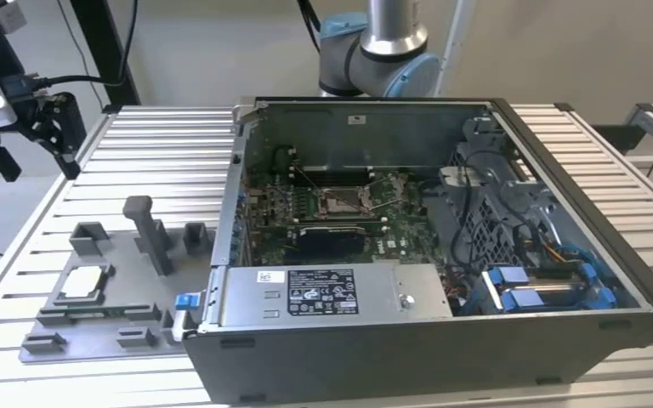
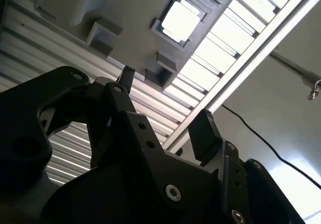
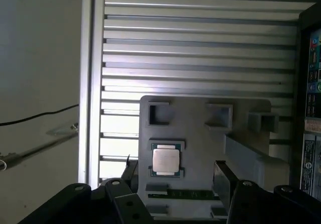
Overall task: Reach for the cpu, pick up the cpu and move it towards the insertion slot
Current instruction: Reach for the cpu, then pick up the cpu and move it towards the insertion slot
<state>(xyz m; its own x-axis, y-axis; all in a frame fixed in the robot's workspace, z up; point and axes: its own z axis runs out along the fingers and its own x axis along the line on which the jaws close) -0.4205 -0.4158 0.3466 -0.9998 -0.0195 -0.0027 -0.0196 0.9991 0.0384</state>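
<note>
First wrist view | one cpu (image 3: pixel 166 160) on grey fixture (image 3: pixel 200 138) | one hand (image 3: pixel 175 163), fingers apart, empty

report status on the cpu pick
pincer open, empty, off the cpu. cpu seated in grey fixture, untouched. nothing seen between them.

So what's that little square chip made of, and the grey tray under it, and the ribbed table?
The cpu looks topped with silvery metal in a matte finish: it reflects pale and even. The grey tray seems to be matte plastic: dull, uniform colour, blocky walls. The table is probably aluminium slats, going by the satin sheen along the ribs.
</note>
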